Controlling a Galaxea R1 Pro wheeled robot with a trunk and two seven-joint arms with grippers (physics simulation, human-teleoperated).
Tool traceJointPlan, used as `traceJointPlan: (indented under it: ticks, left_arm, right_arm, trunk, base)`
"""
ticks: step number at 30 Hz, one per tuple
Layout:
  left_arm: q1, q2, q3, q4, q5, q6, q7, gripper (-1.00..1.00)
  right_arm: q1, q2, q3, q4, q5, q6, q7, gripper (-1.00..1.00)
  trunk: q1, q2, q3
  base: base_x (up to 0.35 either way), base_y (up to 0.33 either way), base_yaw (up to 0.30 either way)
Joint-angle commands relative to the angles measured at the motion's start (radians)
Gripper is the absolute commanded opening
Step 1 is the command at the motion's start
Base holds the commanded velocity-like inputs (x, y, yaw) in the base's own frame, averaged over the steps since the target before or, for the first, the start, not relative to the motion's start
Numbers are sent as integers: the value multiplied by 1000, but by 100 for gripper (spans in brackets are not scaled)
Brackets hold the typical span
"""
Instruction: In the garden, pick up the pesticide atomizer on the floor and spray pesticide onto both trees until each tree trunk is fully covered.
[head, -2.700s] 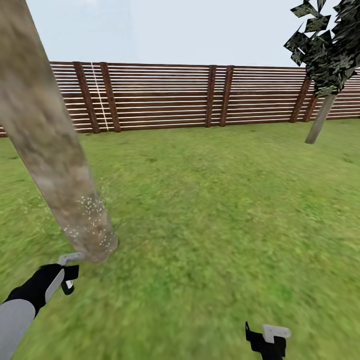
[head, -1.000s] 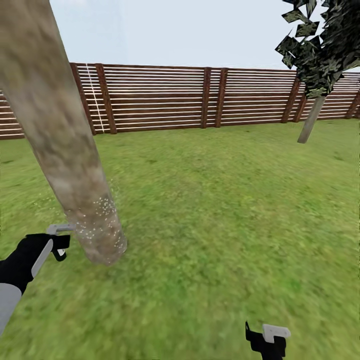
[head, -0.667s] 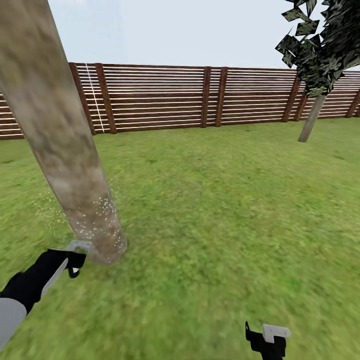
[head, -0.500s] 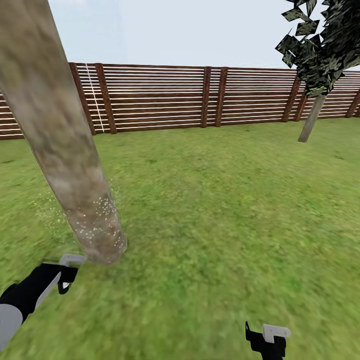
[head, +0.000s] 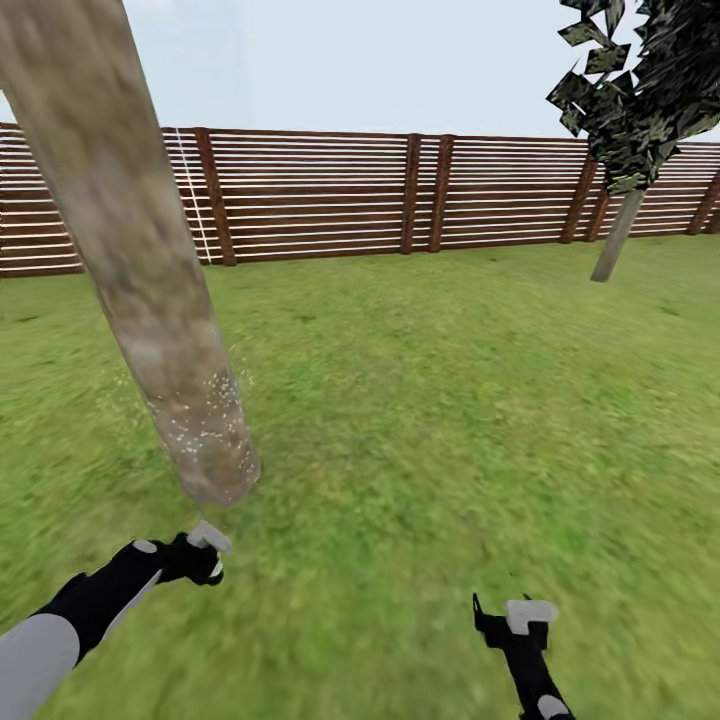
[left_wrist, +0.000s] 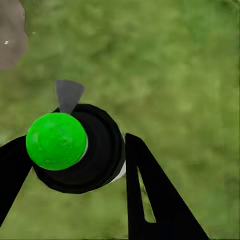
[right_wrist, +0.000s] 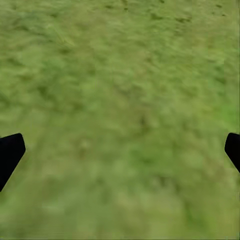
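Tree trunk (head: 140, 260): mottled beige, grey and brown, white-speckled near base. Atomizer (left_wrist: 75, 147): black body, bright green cap. Floor (head: 450, 400): green grass. Fence (head: 330, 195): brown horizontal slats. Left hand (head: 205, 555): black.

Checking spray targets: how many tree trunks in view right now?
2. Thick mottled trunk close at left, just beyond the left gripper; thin trunk far right by the fence. Others may be out of frame.

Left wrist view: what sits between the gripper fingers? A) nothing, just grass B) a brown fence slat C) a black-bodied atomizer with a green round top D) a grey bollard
C: the pesticide atomizer, black with a green round top, sits between the dark fingers of the left gripper, over the grass floor.
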Motion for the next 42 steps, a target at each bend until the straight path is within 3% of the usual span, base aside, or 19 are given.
traceJointPlan:
  ticks: [1,2,4,6,8,10,13,16,18,19,22,23,24,27,29,32,36,39,42]
  left_arm:
    - [-1,2,-15,1,-50,-18,-96,-100]
    - [-2,3,-24,2,-110,-50,-204,-100]
    - [-3,4,-27,4,-176,-89,-316,-100]
    - [-5,-1,-33,2,-226,-102,-386,-100]
    - [-8,-7,-35,0,-281,-105,-432,-100]
    - [-12,-15,-35,-1,-331,-104,-501,-100]
    - [-14,-23,-35,0,-358,-101,-543,-100]
    - [-12,-33,-34,0,-389,-100,-547,-100]
    - [-10,-59,-35,8,-424,-99,-545,-100]
    - [-10,-71,-33,9,-447,-99,-544,-100]
    - [-10,-91,-33,12,-465,-98,-543,-100]
    - [-9,-93,-33,12,-466,-98,-543,-100]
    - [-9,-94,-33,12,-467,-98,-543,-100]
    - [-9,-101,-34,13,-468,-99,-542,-100]
    - [-8,-116,-34,13,-485,-99,-542,-100]
    - [-8,-167,-32,14,-555,-100,-542,-100]
    - [-7,-195,-32,14,-573,-100,-543,-100]
    - [-5,-215,-32,14,-596,-100,-542,-100]
    - [-5,-233,-32,15,-603,-100,-542,-100]
  right_arm:
    - [1,0,-2,-51,69,3,1,100]
    - [0,0,-2,-83,155,5,5,100]
    - [-5,2,-2,-101,282,35,56,100]
    - [-36,3,-2,-118,372,120,207,100]
    - [-67,4,-2,-125,395,154,366,100]
    - [-82,4,-2,-127,400,161,479,100]
    - [-95,7,-2,-127,402,162,656,100]
    - [-96,12,-1,-128,403,162,690,100]
    - [-96,18,7,-127,424,162,694,100]
    - [-96,29,30,-127,449,162,695,100]
    - [-96,47,63,-127,481,162,697,100]
    - [-96,48,65,-127,483,162,697,-100]
    - [-96,49,66,-126,484,162,698,-100]
    - [-96,60,77,-138,486,162,809,-100]
    - [-96,70,80,-155,487,162,839,-100]
    - [-96,101,82,-160,488,162,850,-100]
    - [-96,118,84,-160,496,162,852,-100]
    - [-96,144,84,-160,549,162,852,-100]
    - [-96,164,84,-161,565,162,852,-100]
  trunk:
    - [0,0,0]
    - [0,0,0]
    - [0,0,0]
    - [0,0,0]
    - [0,0,0]
    - [0,0,0]
    - [0,0,0]
    - [0,0,0]
    - [0,0,0]
    - [0,0,0]
    - [0,0,0]
    - [0,0,0]
    - [0,0,0]
    - [0,0,0]
    - [0,0,0]
    - [0,0,0]
    - [0,0,0]
    - [0,0,0]
    - [0,0,0]
  base:
    - [-336,0,0]
    - [-336,0,0]
    - [-336,0,0]
    - [-305,0,0]
    - [-85,0,0]
    - [-22,0,0]
    - [-4,0,0]
    - [0,0,0]
    - [0,0,0]
    - [0,0,0]
    - [0,0,0]
    - [0,0,0]
    - [0,0,0]
    - [0,0,0]
    - [0,0,0]
    - [0,0,0]
    - [0,0,0]
    - [0,0,0]
    - [0,0,0]
